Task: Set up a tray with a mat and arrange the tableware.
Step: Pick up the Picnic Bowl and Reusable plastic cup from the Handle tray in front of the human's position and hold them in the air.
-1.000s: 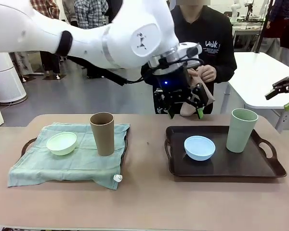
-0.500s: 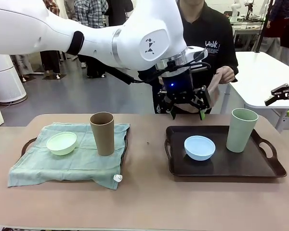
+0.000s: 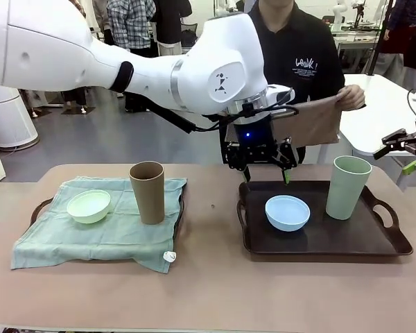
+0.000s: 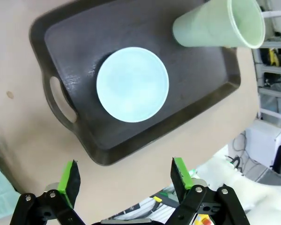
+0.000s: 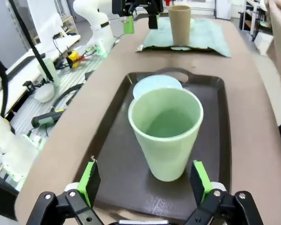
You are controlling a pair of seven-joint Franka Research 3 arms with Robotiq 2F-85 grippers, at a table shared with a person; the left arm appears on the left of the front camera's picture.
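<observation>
A dark tray (image 3: pixel 374 243) on the right carries a light blue bowl (image 3: pixel 287 212) and a pale green cup (image 3: pixel 347 187). My left gripper (image 3: pixel 265 177) hangs open over that tray's near rim, by its left corner, with nothing between its fingers. A person behind it holds a brown cloth mat (image 3: pixel 317 121) spread out in the air. On the left, a second tray (image 3: pixel 39 210) bears a green mat (image 3: pixel 97 236), a pale green bowl (image 3: pixel 89 206) and a brown cup (image 3: pixel 147 192). My right gripper (image 3: pixel 408 154) is open off the table's right end, facing the green cup (image 5: pixel 166 136).
A white table (image 3: pixel 381 104) stands behind on the right, close to my right gripper. Bare tabletop (image 3: pixel 208 291) runs along the near edge and between the two trays. Several people stand far back on the left.
The person has unfolded the brown cloth and spread it wide to the right. My left gripper has shifted slightly and come lower over the right tray's near rim.
</observation>
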